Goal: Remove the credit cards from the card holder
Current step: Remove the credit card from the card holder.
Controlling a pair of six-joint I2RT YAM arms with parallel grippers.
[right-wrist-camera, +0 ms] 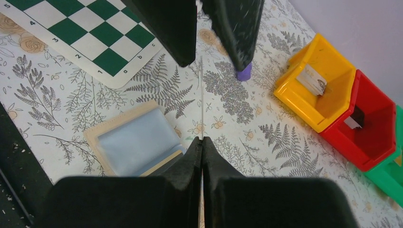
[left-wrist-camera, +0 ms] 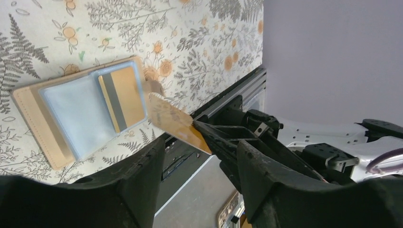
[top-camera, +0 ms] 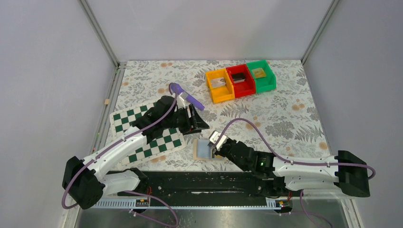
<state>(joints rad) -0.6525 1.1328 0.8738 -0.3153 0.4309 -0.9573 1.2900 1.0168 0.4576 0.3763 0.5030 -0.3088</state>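
Observation:
The tan card holder (top-camera: 203, 149) lies open on the floral table near the front edge, its light blue panels up. In the left wrist view the holder (left-wrist-camera: 71, 116) keeps a gold card (left-wrist-camera: 124, 97) in its right pocket. My right gripper (top-camera: 215, 142) is shut on another gold card (left-wrist-camera: 173, 124) and holds it tilted just off the holder's right edge. That card shows edge-on as a thin line (right-wrist-camera: 202, 95) in the right wrist view, above the closed right gripper (right-wrist-camera: 202, 140). My left gripper (top-camera: 197, 121) hangs open and empty just behind the holder, its jaws spread (left-wrist-camera: 202, 147).
A green-and-white checkered board (top-camera: 147, 135) lies left of the holder under my left arm. Yellow (top-camera: 219, 85), red (top-camera: 240, 80) and green (top-camera: 261, 75) bins stand at the back right, each with a card inside. A purple object (top-camera: 187, 97) lies behind my left gripper.

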